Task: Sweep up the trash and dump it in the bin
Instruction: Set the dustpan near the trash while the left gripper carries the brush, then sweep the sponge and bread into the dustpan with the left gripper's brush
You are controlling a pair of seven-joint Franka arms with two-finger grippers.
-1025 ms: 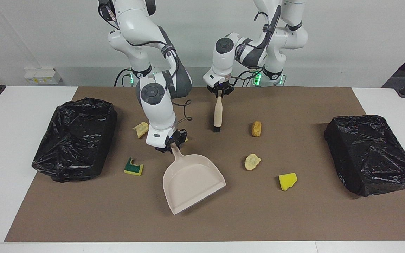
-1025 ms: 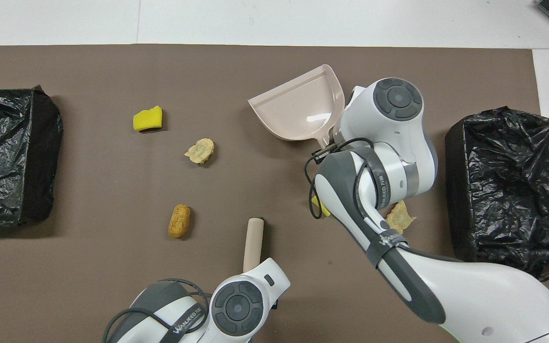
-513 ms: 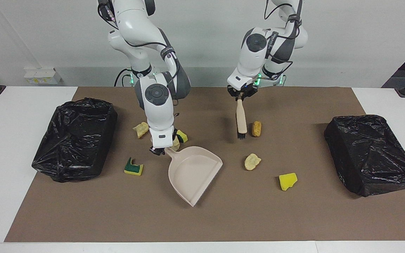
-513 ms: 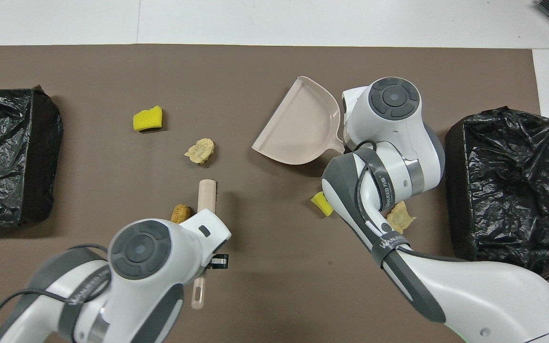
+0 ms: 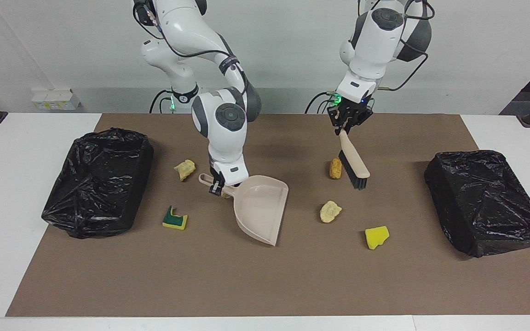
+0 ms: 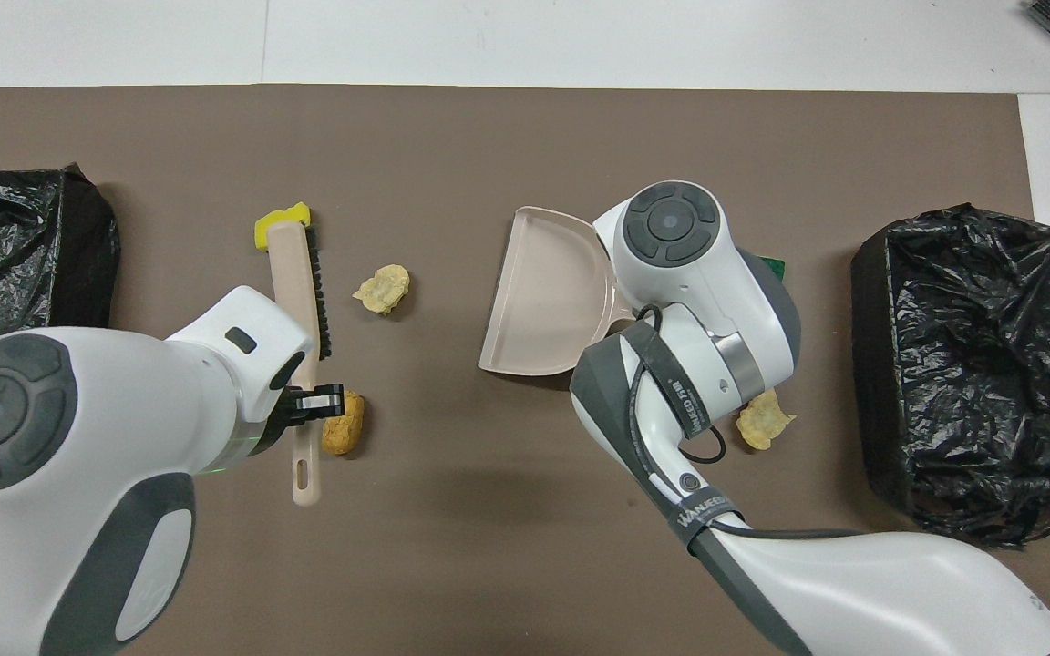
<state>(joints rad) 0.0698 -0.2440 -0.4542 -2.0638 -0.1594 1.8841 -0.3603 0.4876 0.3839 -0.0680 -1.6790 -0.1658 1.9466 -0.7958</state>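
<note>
Facing view, read from its left edge across: one black-lined bin (image 5: 97,181) sits at the right arm's end of the worktop (image 5: 30,151). Just beside it lie a tan crumbly lump (image 5: 185,168) and, farther from the robots, a green-backed yellow sponge piece (image 5: 175,219). My right gripper (image 5: 217,185) has its fingers pinched on the handle of the beige dustpan (image 5: 261,208), whose open mouth is turned toward the left arm's end. Another scrap peeks out under that handle, mostly hidden.

Next comes the orange-brown lump (image 5: 335,168), then a pale tan lump (image 5: 330,211) and a plain yellow sponge piece (image 5: 377,236), each farther from the robots than the last. My left gripper (image 5: 348,120) hangs above the orange-brown lump, fingers pressed onto the handle of the beige brush (image 5: 354,162), bristles well above the mat. The second bin (image 5: 486,200) closes the row.

I count six scraps here, a seventh unseen. I judge them feather-light, soft and springy, likely to tumble or skid ahead of the bristles – the crumbly ones may shed bits. I would not pinch them; short, low brush strokes behind each scrap, toward the pan's lip, should serve – with that lip flat on the mat.
</note>
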